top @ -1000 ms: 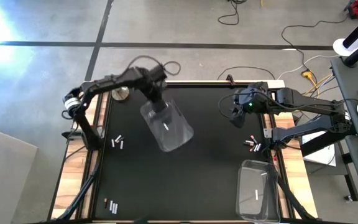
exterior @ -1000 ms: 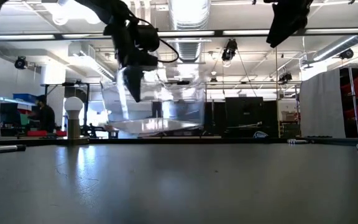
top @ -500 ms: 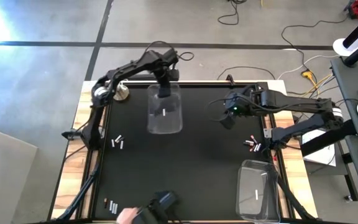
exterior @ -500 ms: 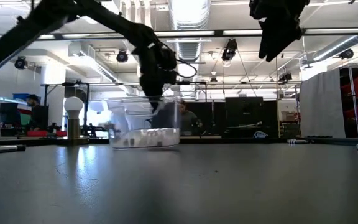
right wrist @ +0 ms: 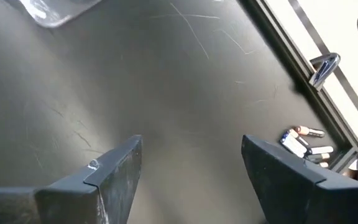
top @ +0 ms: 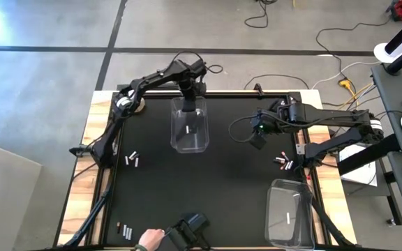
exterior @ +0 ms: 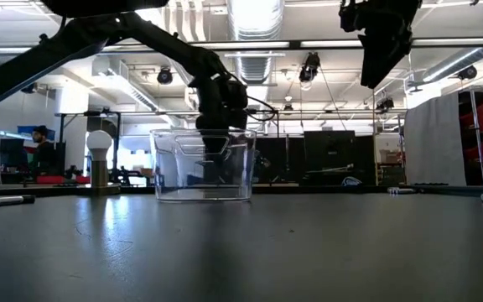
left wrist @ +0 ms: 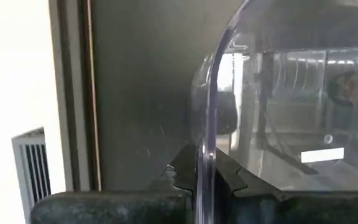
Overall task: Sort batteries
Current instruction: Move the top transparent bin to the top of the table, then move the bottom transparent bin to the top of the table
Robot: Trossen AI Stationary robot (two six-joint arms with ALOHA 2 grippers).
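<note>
A clear plastic bin point(top: 189, 134) stands upright on the black table point(top: 222, 188), far of the middle, with a white label on its bottom. My left gripper point(top: 189, 103) is shut on the bin's far wall. My right gripper point(top: 257, 137) hangs open above the table's right half, over bare mat. Loose batteries lie in a group at the left point(top: 132, 160), at the near left point(top: 124, 230) and by the right edge point(top: 283, 162), with another group at the far right corner, in the right wrist view point(right wrist: 306, 144). My left gripper pinches the rim of the bin's far wall point(left wrist: 205, 158), one finger point(left wrist: 182, 174) outside the bin and the other point(left wrist: 229, 177) inside. The fingers come from above, pointing steeply down. The bin point(exterior: 204, 165) stands level with its bottom on the table.
A second clear bin point(top: 289, 213) with a white label sits at the near right corner. A metal knob with a white ball point(exterior: 99, 159) stands at the far left. A person's hand point(top: 149, 239) holding a dark object point(top: 187, 229) reaches in at the near edge.
My left gripper has carried the bin toward the far edge and down, rolling its wrist; the bin, lifted and tilted before, now stands level on the table. My right gripper has sunk a little toward the table's middle. A person's hand has come in at the near edge.
</note>
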